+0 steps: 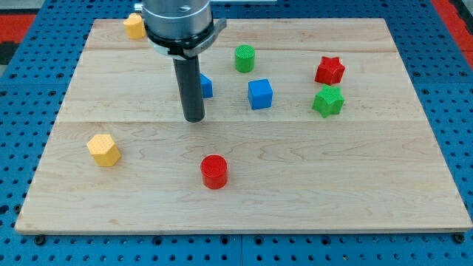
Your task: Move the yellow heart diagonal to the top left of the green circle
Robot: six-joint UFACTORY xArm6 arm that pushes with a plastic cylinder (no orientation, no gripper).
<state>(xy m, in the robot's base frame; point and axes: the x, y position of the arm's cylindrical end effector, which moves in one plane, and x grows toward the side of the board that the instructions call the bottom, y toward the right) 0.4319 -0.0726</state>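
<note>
**Standing Mid-Board, Well Away from the Yellow Heart**

Resting on the pale wooden board (310, 185), my tip (194, 118) stood left of centre, at the end of the straight dark rod (189, 87). No pincer was fitted, so there was nothing to open or close; the rod touched no block at its end. The grey metal mount (177, 22) above it was cut off by the view's top edge.

The small yellow heart-like plastic block (134, 26) sat at the board's top left corner, right on the top edge, just left of the mount; at that size and angle its shape was hard to make out. The green plastic cylinder (244, 58), the task's circle, stood near the top edge, right of the rod and well apart from that yellow block.

A blue plastic block (206, 86) showed only a sliver just beside the rod's right flank, the rest hidden behind it, so I could not tell its shape. A blue plastic cube (260, 94) lay right of that, below the green cylinder. Toward the right edge sat a red star-shaped block (329, 70) with a green star-shaped block (328, 101) just below it. A yellow hexagonal block (103, 150) lay near the left edge, and a red plastic cylinder (214, 171) stood toward the bottom edge, below my tip.
</note>
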